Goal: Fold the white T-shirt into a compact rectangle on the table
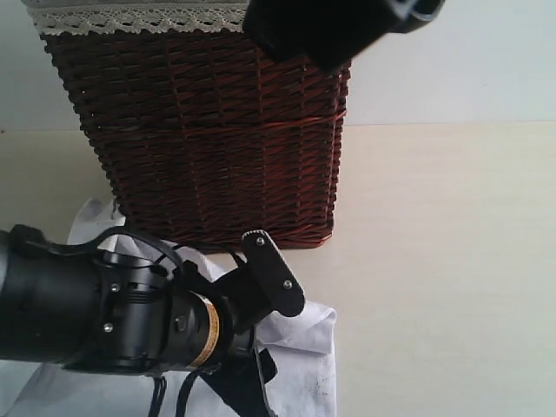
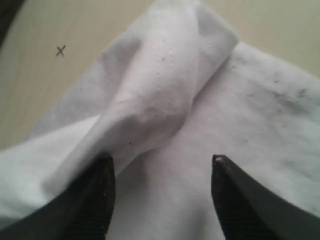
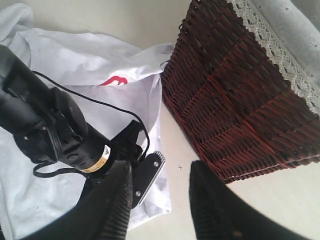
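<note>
The white T-shirt (image 1: 306,352) lies crumpled on the table (image 1: 452,261) in front of the basket, with part of its red patch (image 3: 115,80) showing in the right wrist view. My left gripper (image 1: 274,328) hangs low over the shirt's right side. Its jaws stand open over the cloth (image 2: 165,90), where a raised fold runs between the black fingers (image 2: 102,200); nothing is pinched. My right gripper (image 3: 162,167) is open and empty, high above the table beside the basket, looking down on the left arm. In the exterior view only the right arm's dark body (image 1: 339,26) shows at the top.
A tall brown wicker basket (image 1: 217,130) with a white lace-trimmed liner (image 1: 139,17) stands just behind the shirt, close to the left gripper. Bare cream tabletop stretches to the right of the basket. A small x mark (image 2: 60,50) is on the table by the shirt's edge.
</note>
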Controlling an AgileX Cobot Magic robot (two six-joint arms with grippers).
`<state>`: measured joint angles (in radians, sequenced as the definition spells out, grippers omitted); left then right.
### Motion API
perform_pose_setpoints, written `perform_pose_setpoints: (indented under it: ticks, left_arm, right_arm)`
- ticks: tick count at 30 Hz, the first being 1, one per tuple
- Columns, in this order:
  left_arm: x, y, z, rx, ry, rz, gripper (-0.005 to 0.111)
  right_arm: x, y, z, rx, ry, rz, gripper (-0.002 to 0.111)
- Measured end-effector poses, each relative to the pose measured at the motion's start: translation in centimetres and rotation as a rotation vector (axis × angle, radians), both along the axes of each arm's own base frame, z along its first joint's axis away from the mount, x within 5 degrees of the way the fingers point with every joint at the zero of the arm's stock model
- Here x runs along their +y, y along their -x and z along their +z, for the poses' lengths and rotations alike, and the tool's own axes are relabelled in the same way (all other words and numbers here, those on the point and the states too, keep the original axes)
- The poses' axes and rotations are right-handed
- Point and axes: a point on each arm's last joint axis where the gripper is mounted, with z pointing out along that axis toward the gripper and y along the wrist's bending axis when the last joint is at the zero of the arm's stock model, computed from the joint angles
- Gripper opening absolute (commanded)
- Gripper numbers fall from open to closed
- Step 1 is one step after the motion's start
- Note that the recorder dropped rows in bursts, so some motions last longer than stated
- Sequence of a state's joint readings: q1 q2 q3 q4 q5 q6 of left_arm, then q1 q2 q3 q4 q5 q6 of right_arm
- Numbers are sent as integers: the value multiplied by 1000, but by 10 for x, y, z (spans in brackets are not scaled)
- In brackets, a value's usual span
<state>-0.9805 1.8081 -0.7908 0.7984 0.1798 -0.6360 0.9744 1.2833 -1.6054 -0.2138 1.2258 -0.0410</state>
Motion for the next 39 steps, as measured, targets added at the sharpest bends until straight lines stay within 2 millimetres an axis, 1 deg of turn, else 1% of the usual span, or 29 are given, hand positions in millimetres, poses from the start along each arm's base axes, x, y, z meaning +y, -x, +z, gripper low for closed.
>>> perform_pose_setpoints:
  ticks: [2,4,9,11,14,16,18,20,22,23,26,28,31,32,33,34,36,37,39]
  left_arm:
    - [-6,-8,-4,-24,-36,-20,56]
    - [-14,-15,-2,-50,-39,-32,56]
    - [-38,-34,24,-141,30,-44,56]
    - [-41,-44,35,-182,15,-18,56]
    - [-33,-54,43,-219,-80,80,50]
    - [-21,-55,49,-235,-160,152,47]
    - [-10,-53,60,-250,-199,194,47]
    - [2,-46,73,-261,-209,226,47]
    - [18,-36,90,-275,-193,256,47]
    - [27,-32,96,-275,-187,272,47]
    - [65,-25,116,-238,-147,414,47]
    - [93,-26,121,-192,-133,527,47]
    - [132,-31,115,-89,-132,691,47]
    - [150,-33,104,0,-116,760,47]
    - [155,-34,97,41,-107,778,47]
    - [164,-38,83,119,-75,814,47]
    - [175,-48,64,185,-78,860,47]
    - [183,-56,55,203,-82,897,47]
    - [196,-65,47,204,-62,949,47]
  right_arm:
    - [0,0,0,0,0,0,37]
    - [0,0,0,0,0,0,37]
    - [0,0,0,0,0,0,37]
    - [0,0,0,0,0,0,37]
    - [0,0,0,0,0,0,37]
    - [0,0,0,0,0,0,37]
    - [0,0,0,2,-1,1,37]
    - [0,0,0,2,-1,1,37]
    - [0,0,0,1,-1,1,37]
    - [0,0,0,1,-1,1,37]
    - [1,-1,-7,15,20,1,37]
    - [2,-1,-16,32,45,1,37]
    - [3,-2,-27,55,79,1,37]
    - [4,-2,-32,64,92,1,37]
    - [4,-2,-33,65,94,1,37]
    - [4,-2,-33,65,94,1,37]
    - [4,-2,-33,65,94,1,37]
    - [4,-2,-33,65,94,1,37]
    - [4,-2,-33,65,94,1,37]
